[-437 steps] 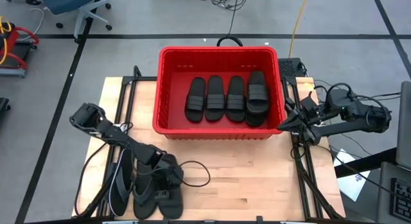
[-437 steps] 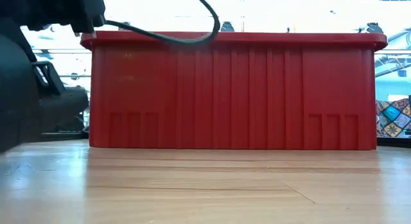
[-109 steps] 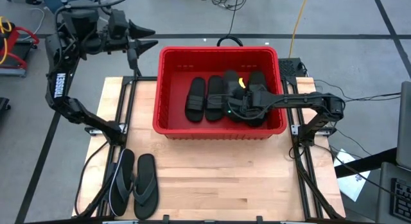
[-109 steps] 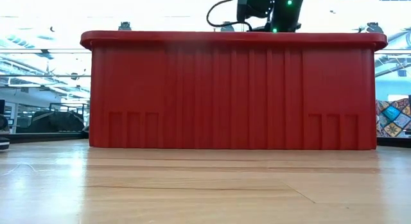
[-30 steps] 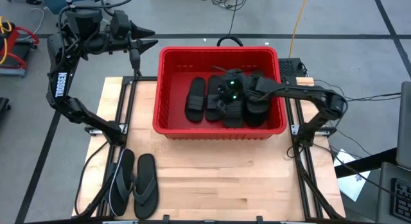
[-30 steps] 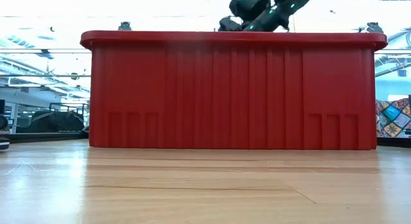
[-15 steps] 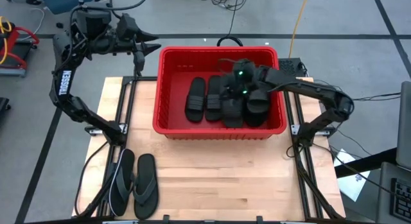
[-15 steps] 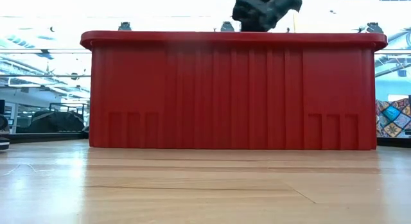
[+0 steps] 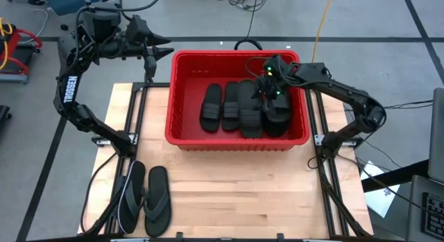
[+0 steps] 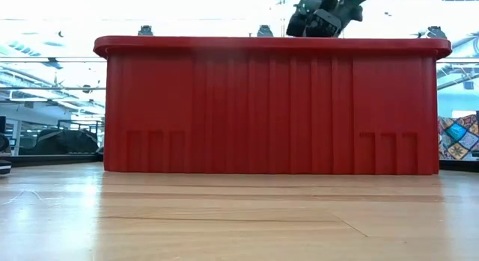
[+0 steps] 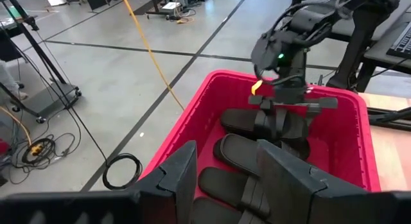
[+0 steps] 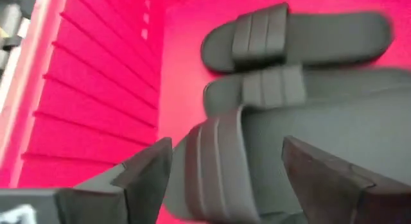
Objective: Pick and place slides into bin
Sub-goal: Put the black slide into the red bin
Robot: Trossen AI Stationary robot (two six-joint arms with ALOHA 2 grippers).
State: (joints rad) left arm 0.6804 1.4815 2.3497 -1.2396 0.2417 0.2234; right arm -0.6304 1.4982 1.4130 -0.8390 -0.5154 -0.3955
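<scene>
The red bin [image 9: 182, 96] stands at the table's far middle. Several black slides lie side by side on its floor, and two slides lie on top of them. My right gripper [image 9: 269, 86] hangs open above the bin's right half, over a ribbed-strap slide [image 12: 218, 163], and is above the rim in the low view [image 10: 322, 14]. My left gripper [image 9: 168, 52] waits open and high, off the bin's far left corner. Two thong-strapped slides [image 9: 144, 199] lie flat on the table's near left.
A black cable loop [image 9: 246, 43] lies on the floor behind the bin. Metal frame rails [image 9: 326, 179] run along both sides of the table. Bare wood [image 9: 263, 193] stretches between the bin and the near edge.
My right gripper has come down and gone from beside the bin's right side to above its right half. It has come off a ribbed-strap slide, which stays lying in the bin on top of the others. My left gripper has risen high and gone from the table's near left to off the bin's far left corner.
</scene>
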